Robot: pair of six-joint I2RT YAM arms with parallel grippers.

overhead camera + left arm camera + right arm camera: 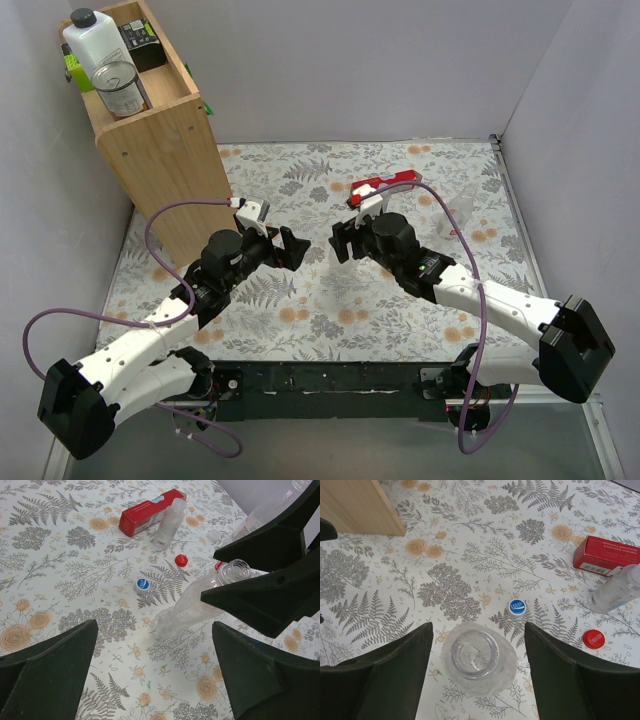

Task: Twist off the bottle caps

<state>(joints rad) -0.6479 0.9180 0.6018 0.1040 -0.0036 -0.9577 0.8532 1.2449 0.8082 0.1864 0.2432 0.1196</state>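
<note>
Red bottle cap (181,560) lies loose on the desk (75,605) near the uncapped clear bottle (479,657), plain in both wrist views, indiscernible overhead; left fingers (45,675) spread, right fingers (580,680) spread either side of the bottle.

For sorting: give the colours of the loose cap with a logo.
Small round plastic cap: white, blue top; right wrist view.

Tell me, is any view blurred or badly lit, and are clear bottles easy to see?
Top external view: soft, even light; the clear plastic bottle at the right nearly melts into the floral cloth. Left wrist view: the small round red plastic cap is sharp; the black fingers are featureless dark shapes. Right wrist view: the open-necked clear bottle looks slightly soft, the cloth sharp.
</note>
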